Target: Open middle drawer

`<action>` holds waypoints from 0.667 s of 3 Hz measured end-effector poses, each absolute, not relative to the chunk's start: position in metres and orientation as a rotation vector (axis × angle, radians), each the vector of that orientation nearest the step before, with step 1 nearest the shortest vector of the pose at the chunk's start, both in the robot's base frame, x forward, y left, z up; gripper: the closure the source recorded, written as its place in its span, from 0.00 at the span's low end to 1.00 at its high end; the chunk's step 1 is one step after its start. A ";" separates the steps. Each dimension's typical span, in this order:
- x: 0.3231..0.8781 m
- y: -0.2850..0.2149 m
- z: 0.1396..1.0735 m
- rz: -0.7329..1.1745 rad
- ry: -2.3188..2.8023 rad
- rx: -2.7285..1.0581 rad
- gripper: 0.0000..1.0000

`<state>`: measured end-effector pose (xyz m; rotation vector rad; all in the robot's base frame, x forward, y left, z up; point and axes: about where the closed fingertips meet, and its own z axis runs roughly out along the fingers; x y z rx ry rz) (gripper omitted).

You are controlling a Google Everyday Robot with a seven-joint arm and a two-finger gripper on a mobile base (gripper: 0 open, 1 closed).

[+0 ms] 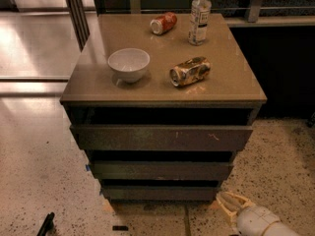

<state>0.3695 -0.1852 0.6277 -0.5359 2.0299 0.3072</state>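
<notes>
The middle drawer is a long dark-brown handleless front, second of three in the cabinet. It sits between the larger top front with pale scratches at its right and the small dark bottom front. No tray shows behind it. My gripper is low at the bottom right, just above the floor, beside the cabinet's lower right corner. Its pale fingers are closed and empty, pointing left towards the bottom front. It is below and to the right of the middle drawer, touching nothing.
On the cabinet top stand a white bowl, a crushed can, a red can and a clear bottle. Speckled floor lies left and right. A dark wall base is at the right. Small black objects lie on the floor.
</notes>
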 end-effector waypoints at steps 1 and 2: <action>0.369 -0.185 0.628 0.307 2.030 -0.535 1.00; 0.375 -0.186 0.613 0.293 2.034 -0.509 1.00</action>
